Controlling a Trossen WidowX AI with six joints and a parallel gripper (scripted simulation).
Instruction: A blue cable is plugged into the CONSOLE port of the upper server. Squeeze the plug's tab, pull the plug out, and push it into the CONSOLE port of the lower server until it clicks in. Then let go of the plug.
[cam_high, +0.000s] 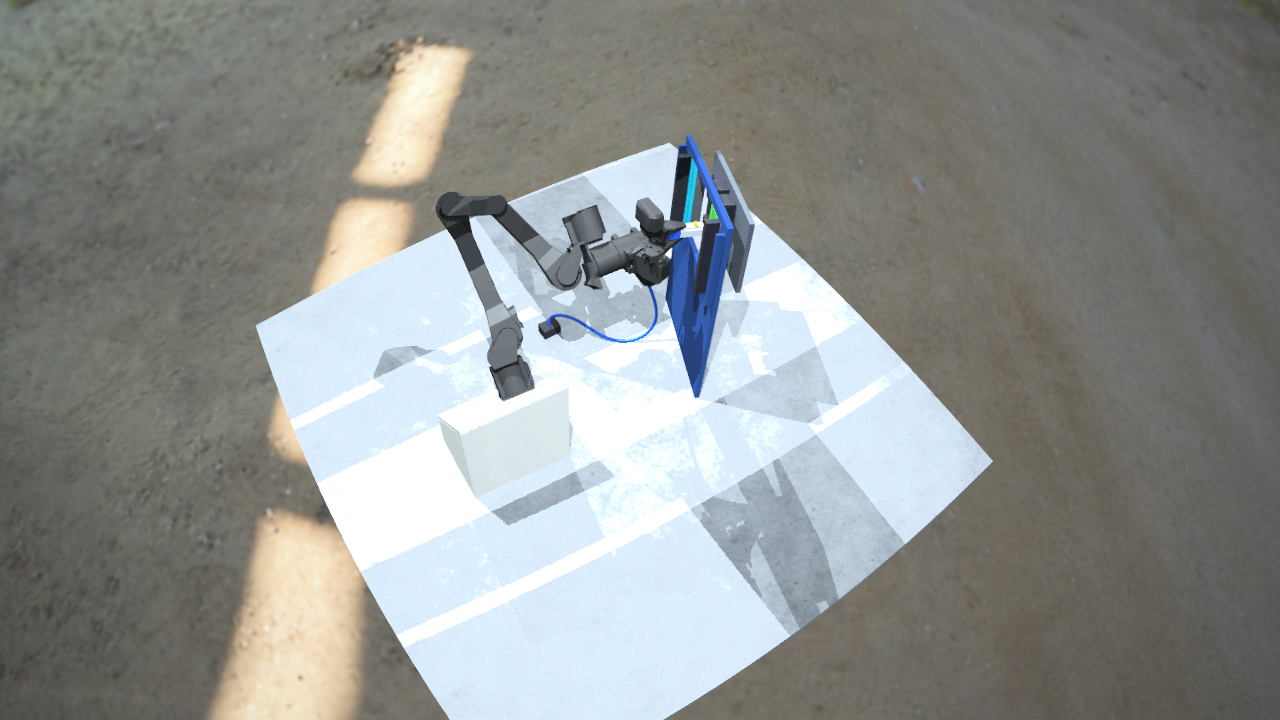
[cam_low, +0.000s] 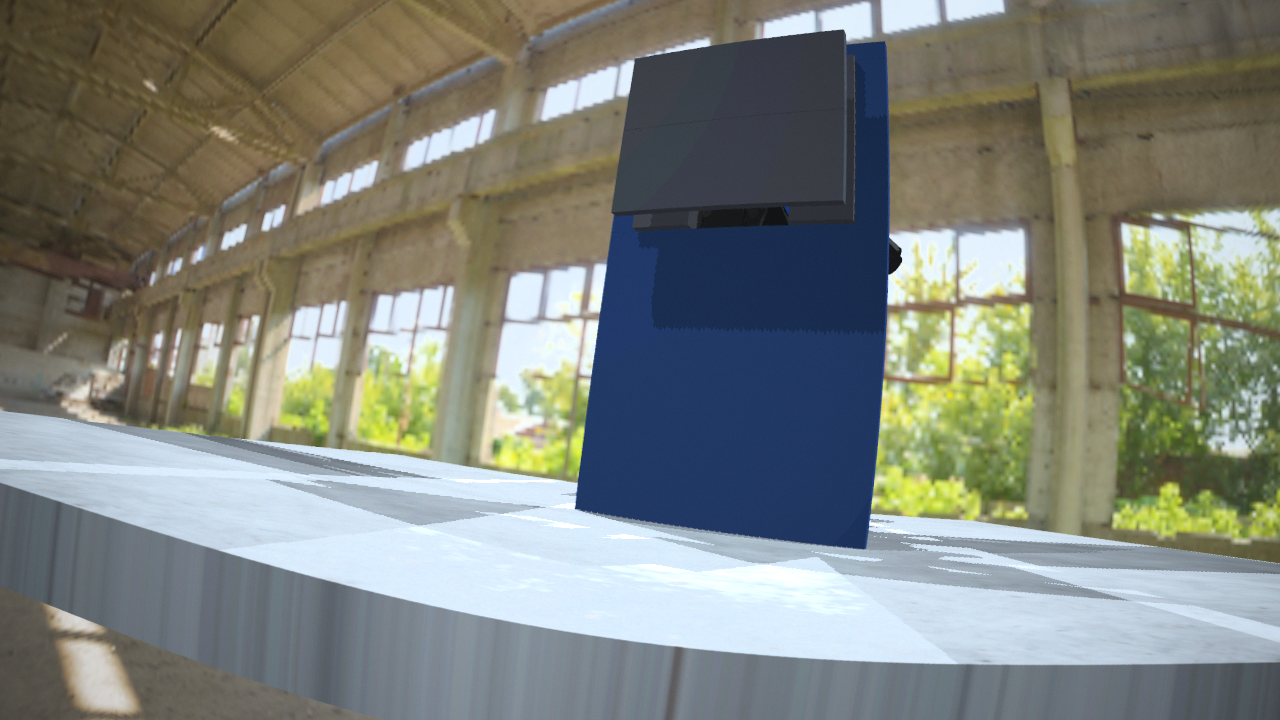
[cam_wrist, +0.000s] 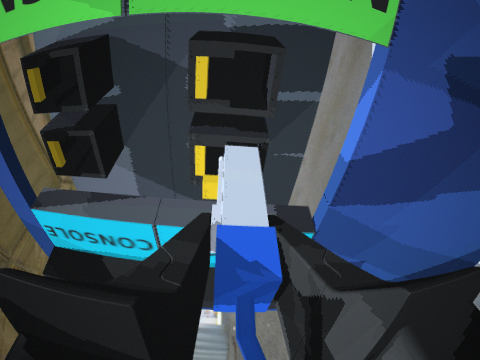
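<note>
1. Gripping the blue plug (cam_high: 691, 229) (cam_wrist: 247, 260), the pincer (cam_high: 678, 229) (cam_wrist: 238, 224) has its dark fingers on either side of the plug's body, at the lower centre of the wrist frame.
2. Up from the body, the plug's pale front overlaps the lower port (cam_wrist: 199, 160) of the central pair; whether it is seated inside, I cannot tell.
3. Above that sits another black port (cam_wrist: 201, 77) with a yellow strip; two more stand at upper left.
4. A cyan label (cam_wrist: 100, 237), reading CONSOLE upside down, crosses the left, while a green label (cam_wrist: 250, 6) spans the top.
5. The blue cable (cam_high: 626, 340) (cam_wrist: 246, 325) curves to a small black block (cam_high: 548, 328) near the centre of the top view.
6. Farther out, the blue panel (cam_high: 698, 331) (cam_low: 733, 402) stands upright on the desk (cam_high: 581, 644) (cam_low: 626, 617).
</note>
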